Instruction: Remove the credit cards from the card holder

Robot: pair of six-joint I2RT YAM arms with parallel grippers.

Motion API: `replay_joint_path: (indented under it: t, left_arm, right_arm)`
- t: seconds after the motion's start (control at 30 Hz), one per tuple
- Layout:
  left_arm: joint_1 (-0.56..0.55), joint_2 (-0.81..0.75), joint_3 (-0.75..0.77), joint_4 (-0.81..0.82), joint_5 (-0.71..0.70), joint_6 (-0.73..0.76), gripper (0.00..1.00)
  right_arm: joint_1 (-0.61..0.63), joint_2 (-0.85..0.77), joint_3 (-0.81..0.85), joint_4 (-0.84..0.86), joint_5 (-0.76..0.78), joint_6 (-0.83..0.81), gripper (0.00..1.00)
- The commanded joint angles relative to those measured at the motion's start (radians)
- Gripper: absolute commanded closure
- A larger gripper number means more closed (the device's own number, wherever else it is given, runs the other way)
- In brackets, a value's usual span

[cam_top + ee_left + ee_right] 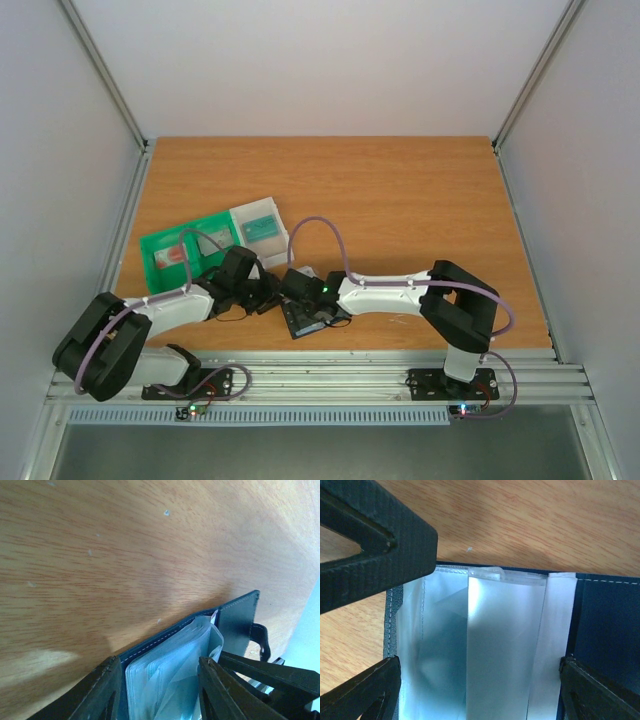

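the card holder [303, 322] is lying open on the tabletop [420, 200] near its front edge, between the two arms. the left claw [159, 667] is part open at the card holder's stack of clear sleeves [505, 645]. the right claw [479, 665] is hovering released, its fingers spread wide on either side of the sleeves. a teal credit card [262, 228] is sitting in the white bin [240, 212], and a pale card [172, 256] in the green bin [150, 243].

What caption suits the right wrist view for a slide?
Open card holder on the wooden table, its clear plastic sleeves exposed.
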Motion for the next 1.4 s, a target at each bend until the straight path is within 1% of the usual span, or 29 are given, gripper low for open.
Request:
replay_joint_path:
  t: [0.0,0.1,0.17,0.27,0.4,0.7,0.8,0.93,1.07,1.17,1.37]
  left_arm:
    - [-0.004,-0.015,-0.011,0.016,-0.006,0.024,0.56]
    - [-0.005,-0.021,-0.015,0.016,-0.006,0.023,0.56]
    - [-0.005,-0.026,-0.017,0.013,-0.006,0.024,0.56]
    - [-0.005,-0.037,-0.015,0.005,-0.006,0.024,0.56]
    - [-0.005,-0.053,-0.012,-0.025,-0.012,0.030,0.56]
    - [-0.005,-0.061,-0.008,-0.038,-0.013,0.029,0.56]
    - [-0.005,-0.073,-0.006,-0.035,0.001,0.024,0.56]
    - [-0.005,-0.081,-0.008,-0.012,0.031,0.005,0.56]
    - [-0.005,-0.066,-0.015,0.076,0.065,-0.027,0.56]
    - [-0.005,-0.042,-0.016,0.134,0.093,-0.046,0.53]
    - [-0.005,0.021,-0.023,0.233,0.111,-0.098,0.51]
  right_arm:
    - [0.013,0.035,0.027,-0.027,0.041,0.016,0.14]
    - [0.014,0.047,0.034,-0.050,0.071,0.019,0.16]
    - [0.014,0.050,0.033,-0.059,0.086,0.022,0.19]
    - [0.014,0.039,0.011,-0.039,0.086,0.023,0.27]
    - [0.014,0.016,-0.010,-0.019,0.090,0.032,0.43]
    - [0.012,-0.015,-0.042,0.013,0.094,0.049,0.58]
    - [0.005,-0.042,-0.067,0.041,0.080,0.061,0.62]
    - [-0.025,-0.086,-0.128,0.142,-0.014,0.085,0.66]
    - [-0.063,-0.121,-0.203,0.252,-0.110,0.111,0.69]
    - [-0.097,-0.139,-0.254,0.335,-0.189,0.145,0.71]
    - [-0.151,-0.157,-0.329,0.439,-0.267,0.183,0.72]
